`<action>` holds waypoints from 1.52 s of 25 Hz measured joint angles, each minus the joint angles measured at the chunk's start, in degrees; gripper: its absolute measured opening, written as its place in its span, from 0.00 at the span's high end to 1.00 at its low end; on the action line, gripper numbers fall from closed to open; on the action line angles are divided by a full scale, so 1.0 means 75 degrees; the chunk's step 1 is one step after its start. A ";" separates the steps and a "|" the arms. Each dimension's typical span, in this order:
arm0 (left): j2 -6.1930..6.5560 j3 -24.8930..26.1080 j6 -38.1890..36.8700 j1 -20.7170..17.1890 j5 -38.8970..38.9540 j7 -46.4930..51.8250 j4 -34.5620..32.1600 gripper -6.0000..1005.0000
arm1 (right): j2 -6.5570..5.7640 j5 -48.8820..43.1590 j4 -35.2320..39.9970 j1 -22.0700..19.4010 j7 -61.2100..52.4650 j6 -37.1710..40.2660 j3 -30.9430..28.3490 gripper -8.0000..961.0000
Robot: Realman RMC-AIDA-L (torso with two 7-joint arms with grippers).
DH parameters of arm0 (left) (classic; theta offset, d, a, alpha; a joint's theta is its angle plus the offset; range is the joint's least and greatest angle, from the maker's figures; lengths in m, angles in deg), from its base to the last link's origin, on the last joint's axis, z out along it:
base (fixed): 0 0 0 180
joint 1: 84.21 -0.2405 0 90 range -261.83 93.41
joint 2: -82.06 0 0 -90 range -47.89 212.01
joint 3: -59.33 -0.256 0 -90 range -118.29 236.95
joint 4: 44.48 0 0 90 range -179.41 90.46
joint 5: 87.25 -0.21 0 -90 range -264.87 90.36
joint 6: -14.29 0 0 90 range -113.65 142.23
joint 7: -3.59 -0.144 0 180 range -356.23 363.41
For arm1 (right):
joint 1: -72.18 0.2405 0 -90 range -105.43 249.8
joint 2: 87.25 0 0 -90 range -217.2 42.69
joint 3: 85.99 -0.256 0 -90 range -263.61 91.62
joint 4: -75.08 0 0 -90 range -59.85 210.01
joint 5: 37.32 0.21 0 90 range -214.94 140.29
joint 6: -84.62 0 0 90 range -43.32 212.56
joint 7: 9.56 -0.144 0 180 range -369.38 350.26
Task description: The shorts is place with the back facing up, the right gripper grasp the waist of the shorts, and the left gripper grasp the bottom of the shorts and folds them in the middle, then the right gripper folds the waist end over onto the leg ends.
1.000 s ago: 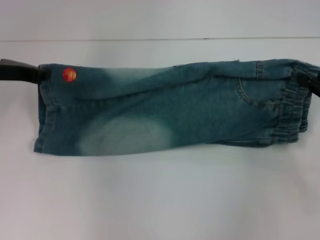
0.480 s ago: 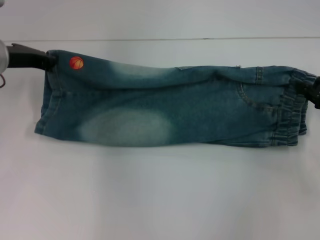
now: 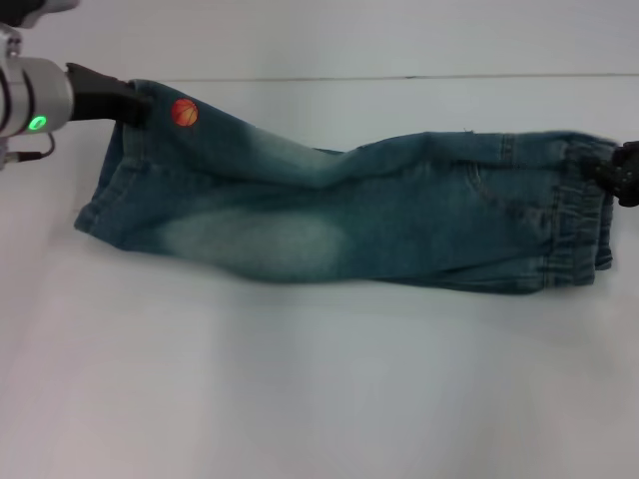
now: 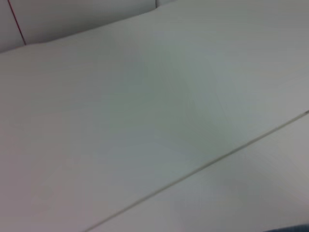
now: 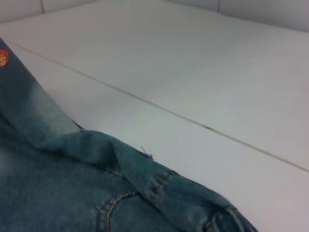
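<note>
Spanning the white bench (image 3: 319,399), folded shorts (image 3: 379,225): left gripper (image 3: 130,105) clamps the hem corner, right gripper (image 3: 624,175) pinches the waist (image 3: 584,215), the fold sagging between them.

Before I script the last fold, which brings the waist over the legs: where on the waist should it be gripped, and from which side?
Probably the far corner of the waist, from the robot's right, where the right gripper sits. The shorts lie folded lengthwise with the gathered band bunched at that end. The left gripper holds the hem corner beside the orange ball print.
</note>
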 joint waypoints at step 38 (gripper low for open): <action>-0.0027 -0.0536 0.0054 -0.0026 -0.0259 0.0295 0.0065 0.09 | 0.0012 -0.0795 0.0132 -0.0027 -0.0581 -0.0169 0.0833 0.04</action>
